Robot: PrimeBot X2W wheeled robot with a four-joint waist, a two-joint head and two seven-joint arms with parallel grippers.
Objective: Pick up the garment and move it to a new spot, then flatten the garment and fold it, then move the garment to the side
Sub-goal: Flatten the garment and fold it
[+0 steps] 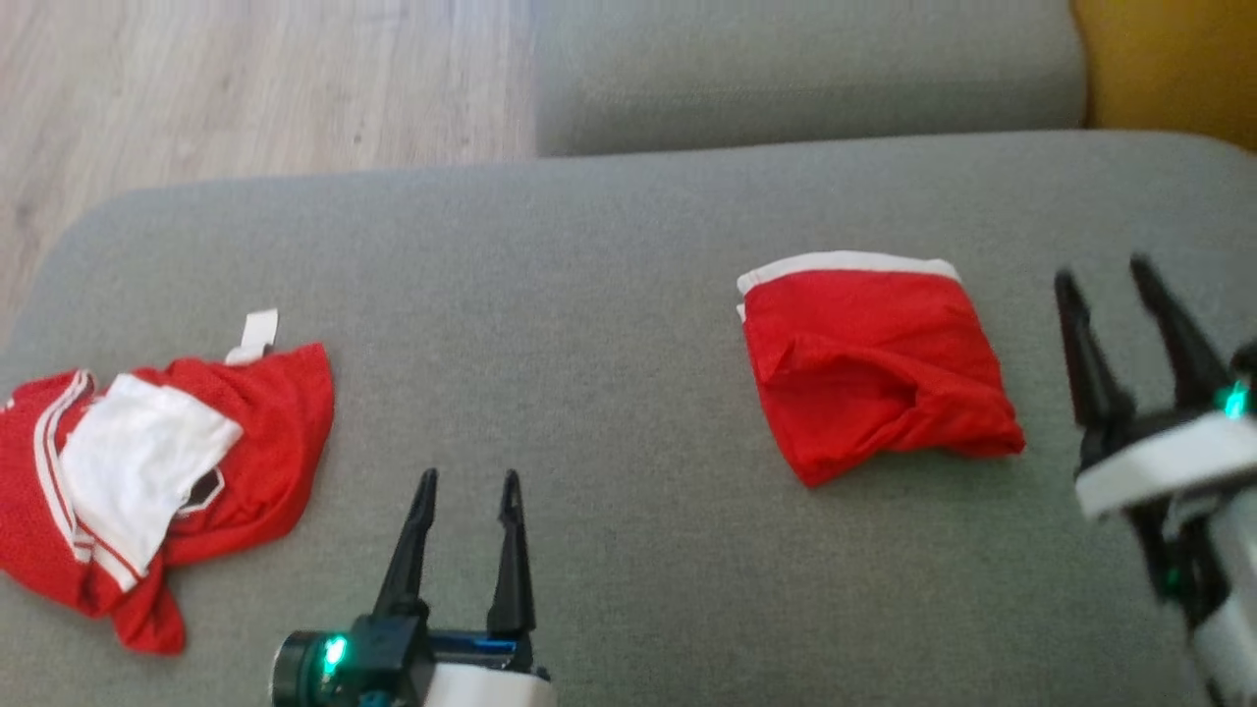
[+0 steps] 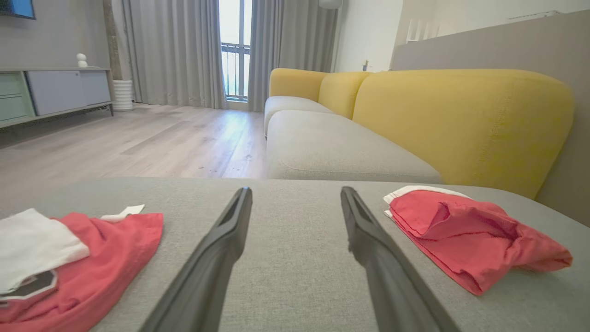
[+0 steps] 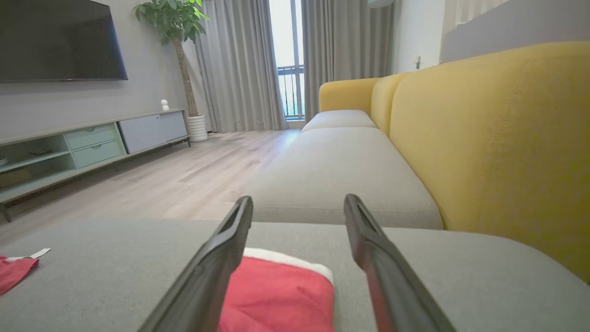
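Garment (image 1: pixel 874 363), folded, lies on the sofa (image 1: pixel 628 245) just left of the spread, empty right gripper (image 1: pixel 1102 272). Farther left, the left gripper (image 1: pixel 469 477) is spread too, then a crumpled jersey (image 1: pixel 265 442). If the right arm pulls back low, a finger may catch the fold and undo it.

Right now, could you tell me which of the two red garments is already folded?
The red garment on the right, a compact bundle; the left one lies crumpled.

Home living rm: sofa (image 3: pixel 484 138), TV (image 3: pixel 60 41), curtains (image 3: pixel 239 69).
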